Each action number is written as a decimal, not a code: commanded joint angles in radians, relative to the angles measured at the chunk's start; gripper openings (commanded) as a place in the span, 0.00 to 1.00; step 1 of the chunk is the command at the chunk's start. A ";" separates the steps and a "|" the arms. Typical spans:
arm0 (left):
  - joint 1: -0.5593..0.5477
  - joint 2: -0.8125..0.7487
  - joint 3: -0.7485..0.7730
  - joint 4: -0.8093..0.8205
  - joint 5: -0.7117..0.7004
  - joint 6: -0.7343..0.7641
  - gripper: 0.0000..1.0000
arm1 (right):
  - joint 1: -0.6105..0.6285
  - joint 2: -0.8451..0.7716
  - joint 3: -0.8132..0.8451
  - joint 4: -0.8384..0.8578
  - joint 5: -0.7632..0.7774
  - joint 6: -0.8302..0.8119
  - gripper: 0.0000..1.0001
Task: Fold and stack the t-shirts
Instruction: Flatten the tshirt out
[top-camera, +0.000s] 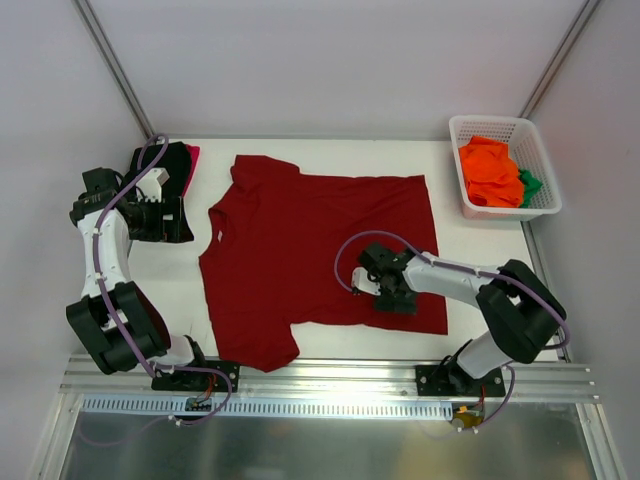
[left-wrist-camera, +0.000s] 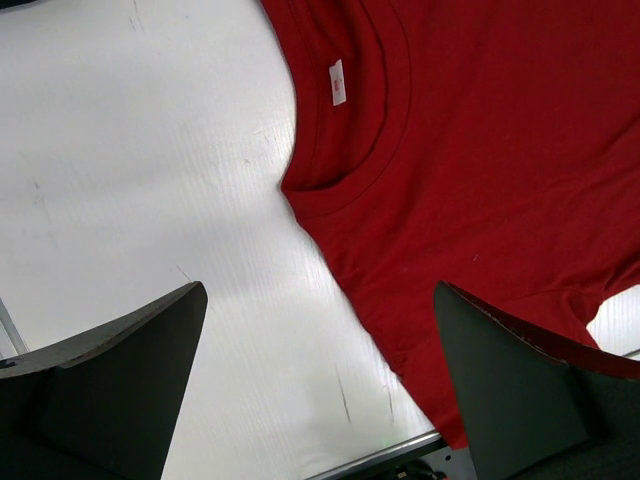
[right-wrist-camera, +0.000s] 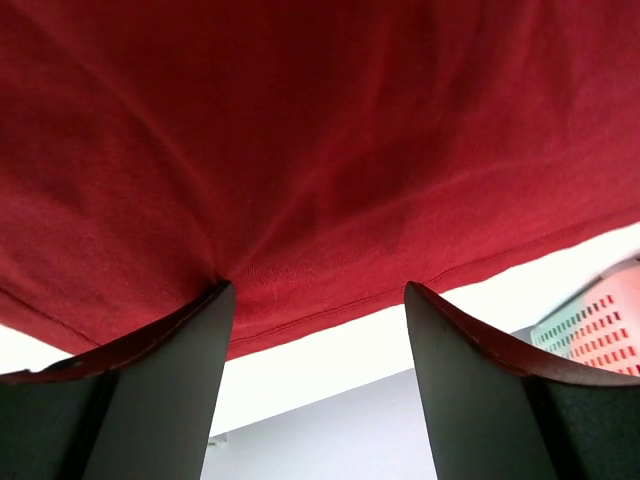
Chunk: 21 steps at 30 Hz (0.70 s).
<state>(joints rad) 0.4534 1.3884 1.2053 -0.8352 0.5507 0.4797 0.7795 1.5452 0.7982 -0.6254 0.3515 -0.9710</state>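
A dark red t-shirt (top-camera: 310, 250) lies spread flat on the white table, collar to the left, hem to the right. Its collar and white tag (left-wrist-camera: 338, 82) show in the left wrist view. My left gripper (top-camera: 178, 220) is open and empty over bare table just left of the collar (left-wrist-camera: 320, 390). My right gripper (top-camera: 375, 283) is open and low over the shirt's lower right part; in its wrist view (right-wrist-camera: 320, 300) the left fingertip (right-wrist-camera: 205, 320) touches the cloth near the hem (right-wrist-camera: 330, 305). A folded black shirt (top-camera: 168, 160) with a bright red one under it lies at the far left.
A white lattice basket (top-camera: 543, 205) at the back right holds an orange shirt (top-camera: 490, 172) and a green one (top-camera: 531, 183). The table's metal front rail (top-camera: 330, 372) runs along the near edge. Grey walls close in the sides and back.
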 joint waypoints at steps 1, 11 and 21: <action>0.008 -0.040 0.011 -0.015 0.035 0.003 0.99 | 0.018 -0.042 -0.030 -0.100 -0.042 0.026 0.73; 0.008 -0.055 -0.015 -0.019 0.028 0.031 0.99 | 0.012 -0.114 -0.048 -0.160 -0.069 0.018 0.73; 0.008 -0.115 -0.004 0.060 0.103 -0.036 0.99 | -0.242 -0.335 0.096 0.197 0.058 0.063 0.81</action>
<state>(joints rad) 0.4534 1.3388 1.1954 -0.8291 0.5838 0.4793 0.6018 1.3315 0.8150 -0.6258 0.3336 -0.9455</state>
